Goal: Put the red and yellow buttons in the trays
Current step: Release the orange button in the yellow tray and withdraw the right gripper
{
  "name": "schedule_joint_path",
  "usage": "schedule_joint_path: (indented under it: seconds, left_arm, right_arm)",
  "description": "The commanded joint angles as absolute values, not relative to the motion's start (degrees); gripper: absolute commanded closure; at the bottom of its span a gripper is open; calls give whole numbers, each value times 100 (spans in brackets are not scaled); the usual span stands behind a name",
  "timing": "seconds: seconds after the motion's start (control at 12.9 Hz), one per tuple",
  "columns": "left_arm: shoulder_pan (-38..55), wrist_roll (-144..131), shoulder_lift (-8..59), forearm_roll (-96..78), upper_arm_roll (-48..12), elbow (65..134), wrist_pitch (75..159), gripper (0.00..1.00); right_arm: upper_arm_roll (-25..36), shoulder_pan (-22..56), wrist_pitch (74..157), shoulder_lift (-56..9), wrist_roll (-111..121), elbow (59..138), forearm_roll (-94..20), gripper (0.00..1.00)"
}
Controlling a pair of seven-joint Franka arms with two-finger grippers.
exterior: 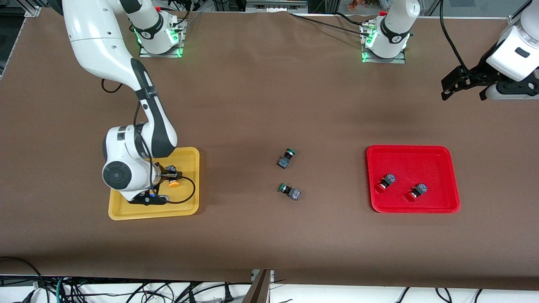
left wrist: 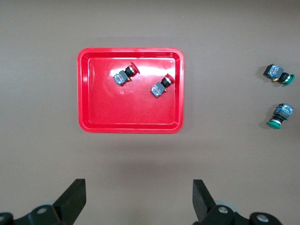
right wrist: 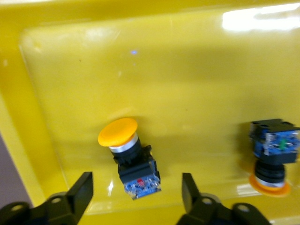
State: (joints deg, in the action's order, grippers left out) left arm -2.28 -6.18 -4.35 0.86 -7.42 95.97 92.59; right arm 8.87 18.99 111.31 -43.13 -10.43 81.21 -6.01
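The yellow tray (exterior: 191, 181) lies toward the right arm's end of the table and fills the right wrist view (right wrist: 187, 70). Two yellow buttons lie in it: one (right wrist: 129, 157) (exterior: 172, 183) with its dark body between the fingertips, the other (right wrist: 274, 154) beside it. My right gripper (right wrist: 136, 187) (exterior: 168, 176) is low over this tray, open, touching neither button. The red tray (exterior: 421, 158) (left wrist: 131, 117) holds two red buttons (exterior: 385, 182) (exterior: 417, 191), which also show in the left wrist view (left wrist: 125, 75) (left wrist: 161, 86). My left gripper (exterior: 465, 86) (left wrist: 138, 201) waits open, high up.
Two green-capped switches (exterior: 286, 158) (exterior: 289, 191) lie on the brown table between the trays; the left wrist view shows them too (left wrist: 278, 74) (left wrist: 280, 116). The right arm's cable loops over the yellow tray's rim.
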Motion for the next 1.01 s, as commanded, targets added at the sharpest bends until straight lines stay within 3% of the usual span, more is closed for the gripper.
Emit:
schedule_joint_path:
  seconds: [0.0,0.31,0.62,0.93]
  left_arm:
    - [-219,-615,-88,229,-642,9211,9106,0]
    - [-298,-536,-26,211,-642,9158,9097,0]
    - [-352,-527,-18,150,-642,9132,9123,0]
    - [-352,-545,0,132,-642,9053,9141,0]
  right_arm:
    - [844,1653,10488,-3666,-722,8184,-642,0]
    - [1036,1582,9423,-3210,-265,7945,-554,0]
    - [1020,1574,8282,-2157,-176,8006,103,0]
    - [-7,811,8157,-715,-158,8770,272,0]
